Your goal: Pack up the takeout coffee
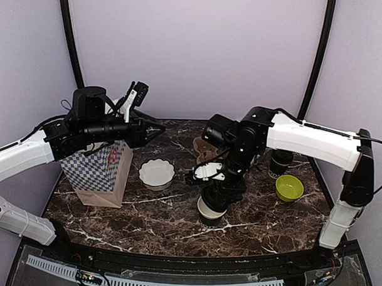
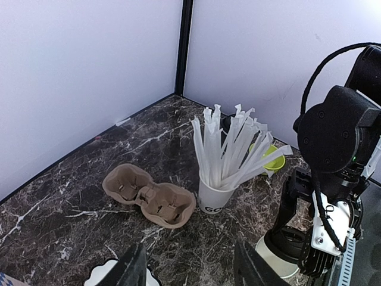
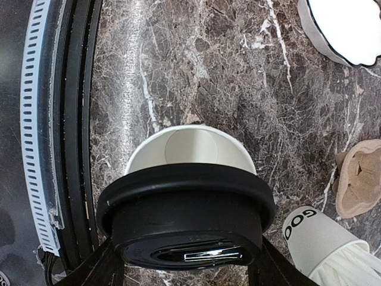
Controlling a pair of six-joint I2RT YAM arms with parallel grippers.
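Right gripper [image 3: 187, 244]: fingers closed on the two sides of the black lid [image 3: 186, 196], holding it tilted.
Black lid: held in the air just above the open cup [image 3: 190, 143]. From the wrist view it sits a little off the rim's centre, toward the arm. I cannot tell if it touches the rim.
Open cup: upright on the marble table [image 1: 175, 224] near the front edge. The inside is white, and no liquid can be made out.
Left gripper [image 2: 193, 268]: fingers [image 2: 134, 271] partly spread with nothing between them. It hangs in the air by the top of the checked paper bag [image 1: 99, 171].
Second cup [image 1: 281, 162]: stands well apart at the back right, just behind the green bowl [image 1: 289, 187]. Its top looks dark (probably lidded, though it is too small to be sure).
Cardboard carrier [image 2: 149, 196]: both pockets are empty. It lies just beside the cup of straws [image 2: 217, 196].
Step in hand: capping the open cup, which I judge to be an early part of the packing. Neither cup is in the carrier or the bag.
Next move calls for: centring the lid over the rim, then lowering it squarely and pressing evenly. A tilted lid could catch one edge and tip the light cup.
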